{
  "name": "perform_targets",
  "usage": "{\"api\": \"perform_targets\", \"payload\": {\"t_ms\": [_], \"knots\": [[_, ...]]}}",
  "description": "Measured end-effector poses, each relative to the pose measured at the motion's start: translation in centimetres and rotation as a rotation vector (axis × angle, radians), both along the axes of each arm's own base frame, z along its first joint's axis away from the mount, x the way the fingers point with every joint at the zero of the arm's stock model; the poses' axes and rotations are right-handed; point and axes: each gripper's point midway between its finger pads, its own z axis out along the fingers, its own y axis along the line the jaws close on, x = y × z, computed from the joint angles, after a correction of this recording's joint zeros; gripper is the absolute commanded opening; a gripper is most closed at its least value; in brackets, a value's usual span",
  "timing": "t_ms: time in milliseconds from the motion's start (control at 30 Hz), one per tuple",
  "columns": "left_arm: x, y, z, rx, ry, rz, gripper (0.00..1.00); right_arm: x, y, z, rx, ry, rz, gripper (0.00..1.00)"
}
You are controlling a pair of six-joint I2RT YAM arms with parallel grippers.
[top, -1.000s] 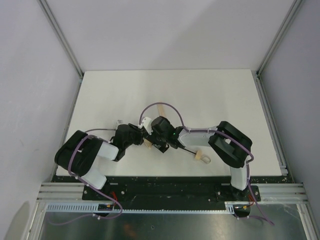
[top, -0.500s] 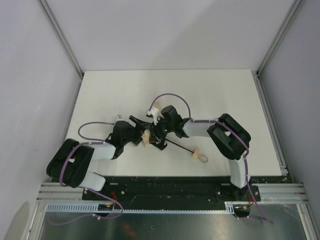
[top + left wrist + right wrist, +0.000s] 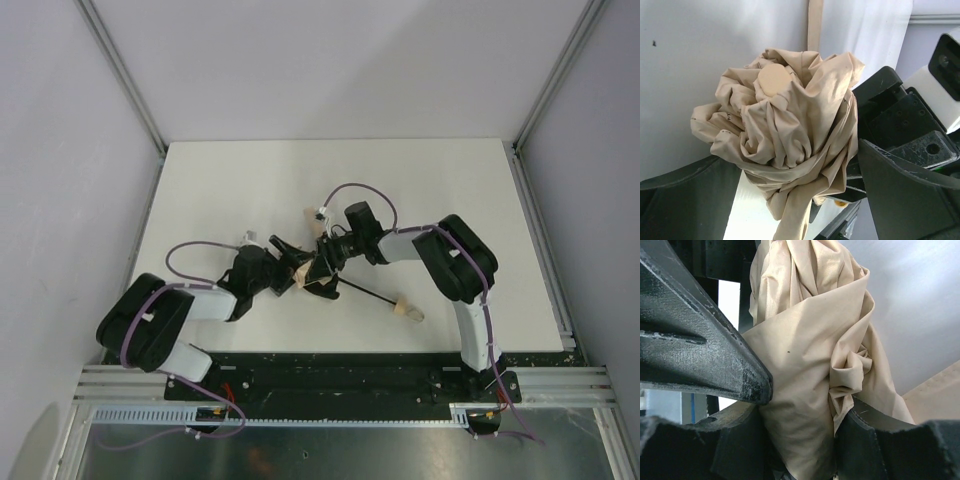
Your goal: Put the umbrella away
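Bunched umbrella [image 3: 785, 130] pinched in right gripper [image 3: 805, 410]; left gripper [image 3: 800, 165] spread wide around it. Its handle [image 3: 405, 308] rests on white table [image 3: 220, 190]; pale walls [image 3: 330, 60].

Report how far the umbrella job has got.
Done: the umbrella has its canopy bunched into a bundle. In hand: the right gripper pinches that fabric, while the left gripper stands open either side of it. Left: the black shaft sticks out, handle on the table, so collapsing it remains.
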Motion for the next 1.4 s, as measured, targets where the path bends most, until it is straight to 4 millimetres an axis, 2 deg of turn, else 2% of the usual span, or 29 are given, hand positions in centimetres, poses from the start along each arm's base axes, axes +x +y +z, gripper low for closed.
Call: {"api": "perform_targets", "payload": {"t_ms": [167, 400, 533, 633, 700, 833, 867, 967, 1100, 1233, 1333, 1400], "knots": [[1.0, -0.8, -0.1, -0.03, 0.018, 0.002, 0.87, 0.0, -0.5, 0.1, 0.016, 0.051, -0.005, 0.0], [1.4, -0.8, -1.2, -0.061, 0.071, 0.047, 0.52, 0.2, -0.8, 0.1, 0.018, 0.066, -0.01, 0.0], [1.5, -0.8, -1.3, -0.061, 0.072, 0.058, 0.24, 0.1, -0.8, 0.1, 0.014, 0.07, -0.011, 0.0], [1.7, -0.8, -1.0, -0.071, 0.069, 0.063, 0.12, 0.2, -0.8, 0.2, -0.001, 0.079, -0.024, 0.1], [1.7, -0.9, -1.0, -0.075, 0.069, 0.063, 0.05, 0.2, -0.8, 0.2, -0.022, 0.083, -0.042, 0.27], [1.7, -0.8, -1.1, -0.073, 0.074, 0.064, 0.0, 0.2, -0.7, 0.3, -0.093, 0.081, -0.09, 0.69], [1.7, -0.8, -1.1, -0.072, 0.075, 0.064, 0.0, 0.2, -0.7, 0.3, -0.117, 0.077, -0.103, 0.75], [1.6, -0.8, -1.3, -0.071, 0.085, 0.069, 0.0, -0.2, -0.2, 1.1, -0.207, 0.011, -0.132, 0.82], [1.1, -0.7, -1.7, -0.069, 0.122, 0.071, 0.0, -1.0, -0.1, 0.6, -0.389, -0.176, -0.184, 0.85], [0.8, -0.7, -1.8, -0.059, 0.161, 0.069, 0.0, -1.5, -0.4, -0.2, -0.57, -0.4, -0.237, 0.81], [0.6, -0.7, -1.8, -0.045, 0.188, 0.069, 0.0, -1.5, -1.0, -0.7, -0.692, -0.56, -0.282, 0.69], [0.4, -0.5, -1.8, -0.037, 0.202, 0.073, 0.0, -1.0, -1.0, -0.6, -0.729, -0.63, -0.326, 0.54]]}}
